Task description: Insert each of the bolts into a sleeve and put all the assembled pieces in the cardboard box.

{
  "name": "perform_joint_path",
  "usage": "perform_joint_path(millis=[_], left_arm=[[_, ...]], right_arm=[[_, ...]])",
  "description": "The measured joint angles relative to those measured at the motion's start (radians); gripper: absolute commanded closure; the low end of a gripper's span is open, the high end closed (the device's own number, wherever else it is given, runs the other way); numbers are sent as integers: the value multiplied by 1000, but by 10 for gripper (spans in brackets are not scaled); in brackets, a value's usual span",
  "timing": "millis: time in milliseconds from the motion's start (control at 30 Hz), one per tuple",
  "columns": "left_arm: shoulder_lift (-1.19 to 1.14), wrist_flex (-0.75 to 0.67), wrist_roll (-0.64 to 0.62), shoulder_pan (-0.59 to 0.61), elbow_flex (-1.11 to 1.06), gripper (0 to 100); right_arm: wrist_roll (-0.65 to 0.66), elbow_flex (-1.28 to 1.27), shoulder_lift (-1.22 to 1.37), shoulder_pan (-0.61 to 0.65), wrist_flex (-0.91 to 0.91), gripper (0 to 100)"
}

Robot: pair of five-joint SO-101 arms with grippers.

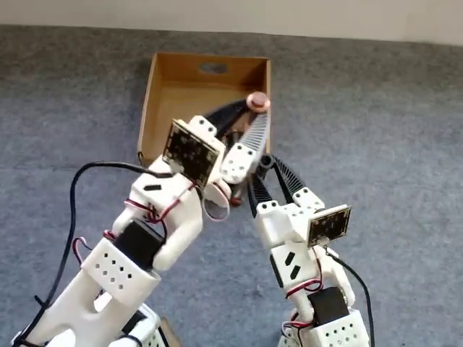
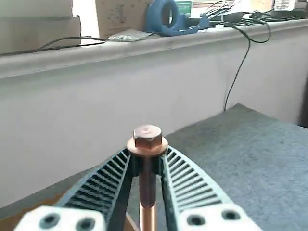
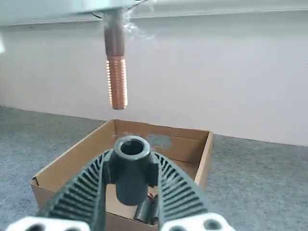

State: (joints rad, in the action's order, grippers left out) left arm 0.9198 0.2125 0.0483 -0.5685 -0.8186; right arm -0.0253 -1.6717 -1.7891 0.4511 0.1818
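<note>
The copper bolt is hanging upright, threaded end down, and the left gripper is pinching its shank just under the flanged head. Below it, with a gap between them, the dark sleeve is standing upright with its open bore facing up, and the right gripper is clamping it on both sides. The left arm is stretching diagonally from the near left of the table, its fingers pointing away over the right side of the cardboard box. The right arm is rising from the near right, its fingers aiming at the box's near right corner. Dark pieces are lying on the box floor. Grey carpet-like table is surrounding everything.
</note>
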Motion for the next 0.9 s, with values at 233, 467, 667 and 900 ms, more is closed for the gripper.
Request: perform_joint_path(millis=[233, 467, 667, 900], left_arm=[[0, 0, 0, 0, 0, 992], [0, -14, 0, -3, 0, 992], [0, -15, -3, -5, -34, 992], [0, -15, -8, -5, -69, 992]], right_arm=[[0, 0, 0, 0, 0, 991], [0, 0, 0, 0, 0, 991], [0, 0, 0, 0, 0, 991], [0, 0, 0, 0, 0, 991]])
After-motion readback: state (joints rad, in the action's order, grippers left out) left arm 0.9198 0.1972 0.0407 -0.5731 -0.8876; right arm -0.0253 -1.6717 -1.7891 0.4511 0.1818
